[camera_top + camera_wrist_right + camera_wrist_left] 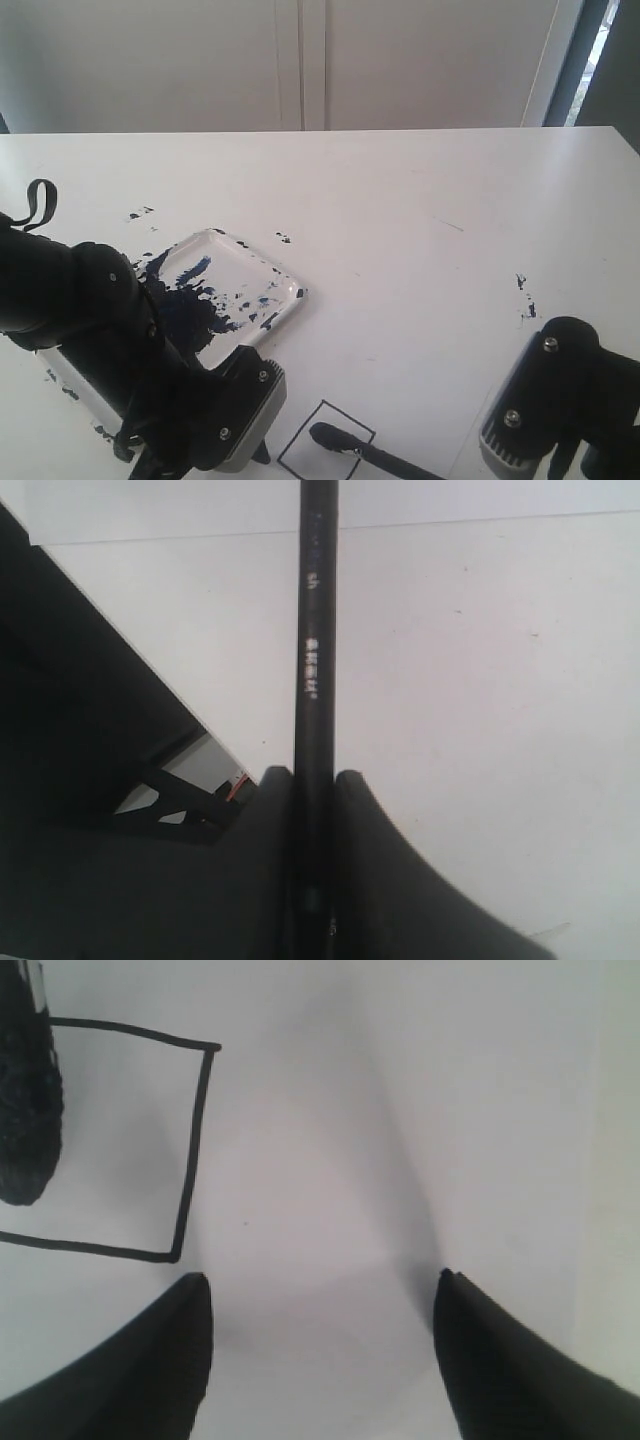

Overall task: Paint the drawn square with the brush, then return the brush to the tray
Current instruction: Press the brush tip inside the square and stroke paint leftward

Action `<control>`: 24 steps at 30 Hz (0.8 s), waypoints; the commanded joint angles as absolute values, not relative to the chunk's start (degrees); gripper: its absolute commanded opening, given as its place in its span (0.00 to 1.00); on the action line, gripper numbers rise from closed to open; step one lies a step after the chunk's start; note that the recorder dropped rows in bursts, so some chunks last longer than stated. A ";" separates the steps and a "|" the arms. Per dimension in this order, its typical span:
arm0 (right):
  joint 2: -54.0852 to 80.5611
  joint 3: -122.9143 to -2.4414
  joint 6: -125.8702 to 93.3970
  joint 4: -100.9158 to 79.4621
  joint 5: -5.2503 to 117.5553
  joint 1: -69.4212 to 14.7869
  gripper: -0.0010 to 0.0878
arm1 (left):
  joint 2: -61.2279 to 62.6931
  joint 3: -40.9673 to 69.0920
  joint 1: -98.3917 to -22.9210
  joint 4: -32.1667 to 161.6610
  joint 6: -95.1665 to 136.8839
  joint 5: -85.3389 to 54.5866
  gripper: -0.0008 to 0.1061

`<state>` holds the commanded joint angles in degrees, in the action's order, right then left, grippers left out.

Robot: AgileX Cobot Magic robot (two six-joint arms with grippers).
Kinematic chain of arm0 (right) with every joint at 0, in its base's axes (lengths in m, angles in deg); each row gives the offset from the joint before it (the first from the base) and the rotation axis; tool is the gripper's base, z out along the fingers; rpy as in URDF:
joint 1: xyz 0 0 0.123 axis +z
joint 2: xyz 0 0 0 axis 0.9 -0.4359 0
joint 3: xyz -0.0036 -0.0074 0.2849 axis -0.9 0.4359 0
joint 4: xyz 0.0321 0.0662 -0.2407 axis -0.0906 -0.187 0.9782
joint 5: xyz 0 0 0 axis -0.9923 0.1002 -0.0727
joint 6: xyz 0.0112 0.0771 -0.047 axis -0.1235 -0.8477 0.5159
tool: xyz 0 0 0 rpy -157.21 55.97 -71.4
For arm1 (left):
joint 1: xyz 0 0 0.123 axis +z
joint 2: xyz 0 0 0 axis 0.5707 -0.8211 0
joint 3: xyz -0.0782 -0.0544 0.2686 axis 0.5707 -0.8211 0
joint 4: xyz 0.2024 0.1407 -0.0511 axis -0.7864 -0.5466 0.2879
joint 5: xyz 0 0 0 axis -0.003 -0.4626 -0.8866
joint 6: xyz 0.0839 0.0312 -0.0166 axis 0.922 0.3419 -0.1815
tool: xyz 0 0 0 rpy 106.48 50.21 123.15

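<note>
Right wrist view has the right gripper (312, 780) clamped on the long thin black-handled brush (317, 630), while the left gripper (320, 1290) sits open and empty just beside the small black-outlined drawn square (110, 1140). The brush's dark tip rests inside that square, which looks bare white, so I'd say painting is only starting. Next up is probably sweeping strokes inside the outline, then carrying the brush over to the clear, paint-smeared plastic tray (240, 262).
</note>
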<state>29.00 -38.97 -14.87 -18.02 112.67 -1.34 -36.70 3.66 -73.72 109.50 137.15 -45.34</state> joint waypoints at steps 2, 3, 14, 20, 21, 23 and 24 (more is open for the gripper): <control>29.00 -38.97 -14.87 -17.90 112.67 -1.34 0.01 | -36.70 3.66 -73.72 109.50 137.15 -45.34 0.63; 29.00 -38.97 -14.87 -17.90 112.67 -1.34 0.01 | -36.70 3.66 -73.72 109.50 137.15 -45.34 0.63; 29.00 -38.97 -14.39 -17.90 112.78 -1.34 0.01 | -36.70 3.66 -73.72 109.50 137.15 -45.34 0.63; 29.00 -38.97 -12.38 -20.99 112.78 -1.34 0.01 | -36.70 3.66 -73.72 109.50 137.15 -45.43 0.63; 29.00 -38.97 -12.49 -20.97 112.78 -1.34 0.01 | -36.70 3.66 -73.72 109.50 137.15 -45.48 0.63; 29.00 -38.97 -12.49 -20.15 112.78 -1.34 0.01 | -36.70 3.66 -73.72 109.50 137.15 -45.48 0.63; 29.00 -38.97 -12.63 -19.42 112.78 -1.34 0.01 | -36.70 3.66 -73.72 109.50 137.15 -45.48 0.63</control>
<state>29.00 -38.97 -12.63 -19.42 112.78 -1.34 -36.70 3.66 -73.72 109.50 137.15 -45.48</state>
